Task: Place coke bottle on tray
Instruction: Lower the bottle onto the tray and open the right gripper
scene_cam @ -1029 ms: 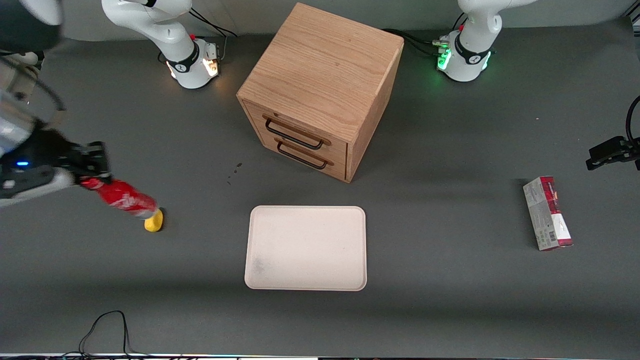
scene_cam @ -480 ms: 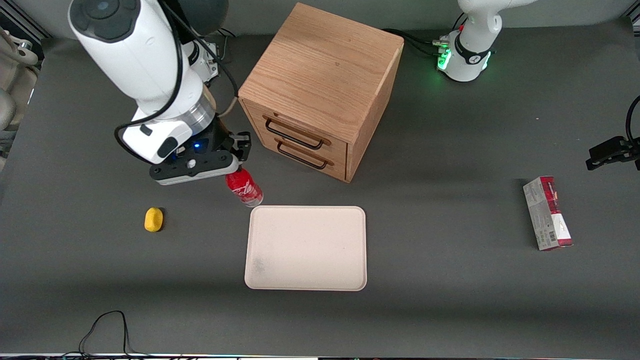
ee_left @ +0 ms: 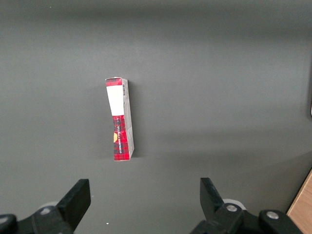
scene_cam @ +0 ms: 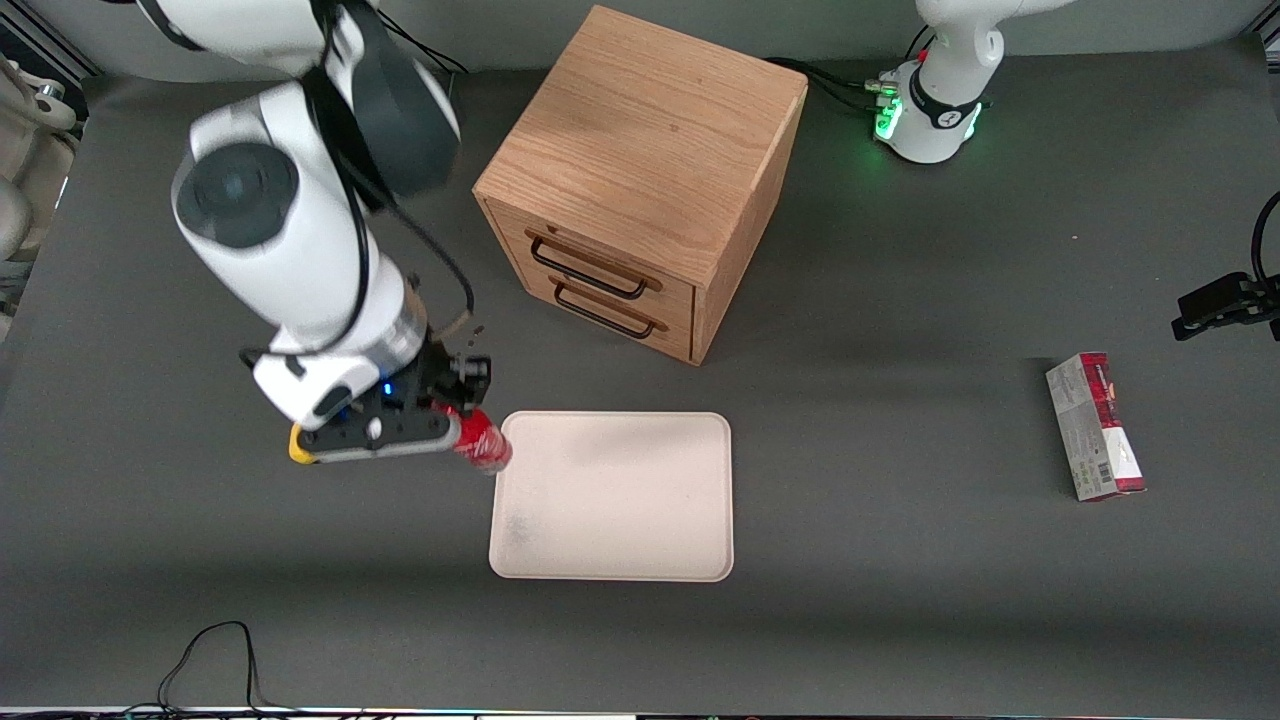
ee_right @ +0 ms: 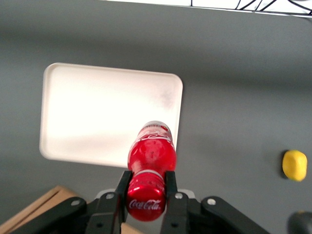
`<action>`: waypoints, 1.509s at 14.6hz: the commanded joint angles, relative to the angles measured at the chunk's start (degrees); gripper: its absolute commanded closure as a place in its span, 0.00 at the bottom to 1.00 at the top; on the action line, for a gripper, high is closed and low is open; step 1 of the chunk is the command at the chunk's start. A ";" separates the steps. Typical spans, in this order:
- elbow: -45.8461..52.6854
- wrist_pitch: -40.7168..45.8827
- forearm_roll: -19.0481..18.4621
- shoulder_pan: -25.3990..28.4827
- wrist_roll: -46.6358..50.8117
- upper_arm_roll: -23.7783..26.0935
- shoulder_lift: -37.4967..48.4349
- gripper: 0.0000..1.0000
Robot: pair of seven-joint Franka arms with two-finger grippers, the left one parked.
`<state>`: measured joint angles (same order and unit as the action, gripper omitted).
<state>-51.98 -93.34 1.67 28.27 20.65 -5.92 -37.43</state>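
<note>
The red coke bottle (scene_cam: 482, 444) (ee_right: 151, 155) hangs in the air, with my right gripper (scene_cam: 455, 425) (ee_right: 146, 191) shut on its capped neck. Its base points down over the edge of the cream tray (scene_cam: 620, 500) (ee_right: 97, 112) that faces the working arm's end of the table. The tray lies flat on the dark table, nearer the front camera than the wooden cabinet. Both black fingers (ee_right: 122, 187) press the bottle's neck just below the red cap.
A wooden drawer cabinet (scene_cam: 640, 180) stands farther from the camera than the tray. A yellow lump (scene_cam: 296, 447) (ee_right: 294, 165) lies on the table, half hidden under the gripper. A red-and-grey carton (scene_cam: 1095, 426) (ee_left: 119, 119) lies toward the parked arm's end. A black cable (scene_cam: 215, 660) loops near the front edge.
The right arm has carried the bottle from beside the yellow lump toward the tray, then nearer the front camera, to the tray's edge. The grip stayed shut.
</note>
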 commanded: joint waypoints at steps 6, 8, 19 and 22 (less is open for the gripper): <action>1.01 -8.60 -0.27 -0.23 0.18 -0.15 -8.00 1.00; 0.83 -10.01 -0.18 -0.67 0.10 -0.15 -10.03 1.00; 0.04 -16.17 0.70 -1.64 0.71 0.38 -16.54 0.88; -0.05 -14.51 3.85 -1.73 0.80 0.29 -14.18 0.00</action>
<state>-51.79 -109.13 3.12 26.80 20.71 -5.90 -54.05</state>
